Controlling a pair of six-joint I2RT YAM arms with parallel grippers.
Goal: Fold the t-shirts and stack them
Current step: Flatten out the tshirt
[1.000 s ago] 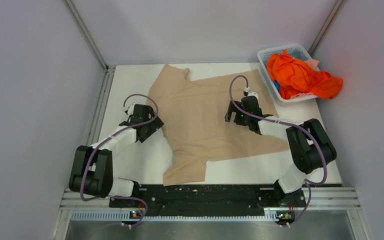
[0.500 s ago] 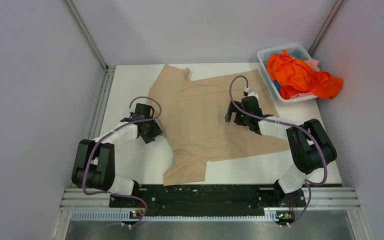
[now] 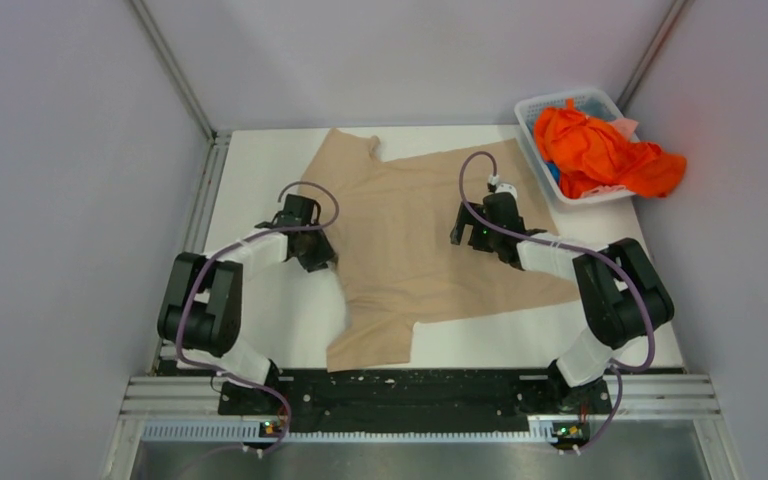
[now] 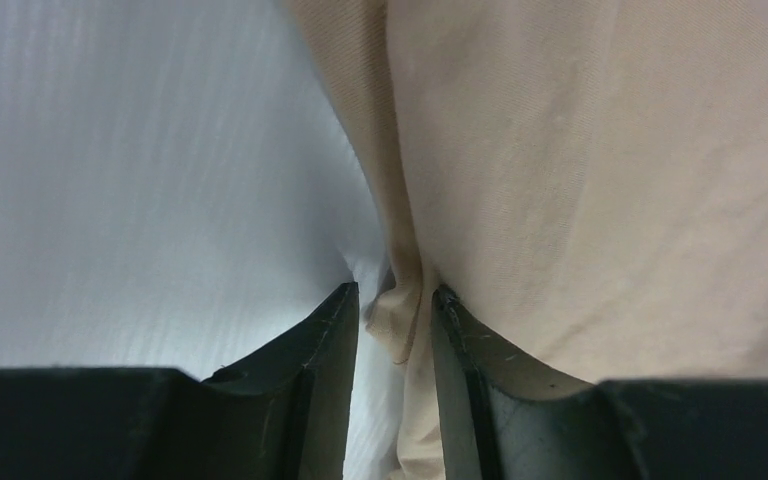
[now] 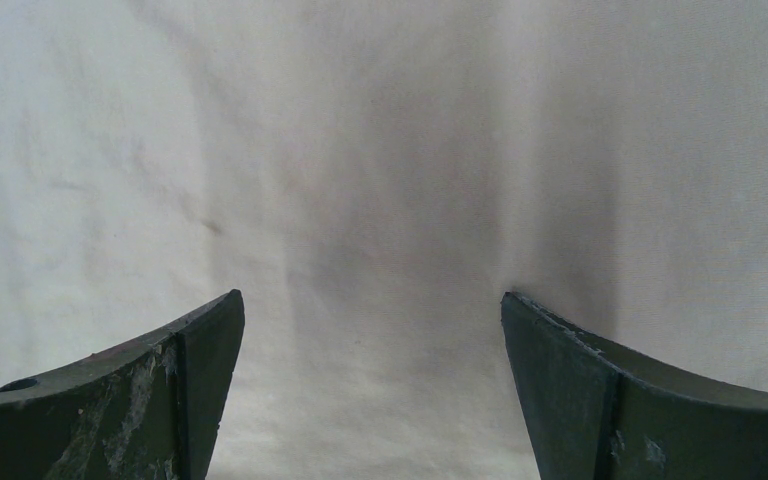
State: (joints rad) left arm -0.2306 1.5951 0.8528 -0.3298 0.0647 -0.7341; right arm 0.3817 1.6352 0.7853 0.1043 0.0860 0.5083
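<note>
The beige t-shirt (image 3: 410,240) lies spread on the white surface (image 3: 255,165), front or back up, one sleeve pointing to the far side and another to the near side. It lies between the two sets of jaws and under both.

The left arm (image 3: 250,247) reaches in from the shirt's left border. The left jaws are drawn close together there and are still closing around a raised ridge of the shirt's edge. In the left wrist view the bunched hem stands up in the narrow gap between the two dark tips. The right tip presses the cloth, and a thin sliver of white shows beside the left tip. To the left of these jaws lies bare surface; to their right, the smooth body of the shirt.

The right arm (image 3: 560,255) stretches over the shirt's right half. The right jaws are spread wide and grip nothing. In the right wrist view the cloth lies flat and lightly creased beneath and between the tips, with a soft shadow on it.

The orange t-shirts (image 3: 600,155) sit crumpled in a heap in a white basket (image 3: 532,108), beyond and to the right of the right jaws, well apart from them. Part of the orange cloth hangs over the basket's right rim.
</note>
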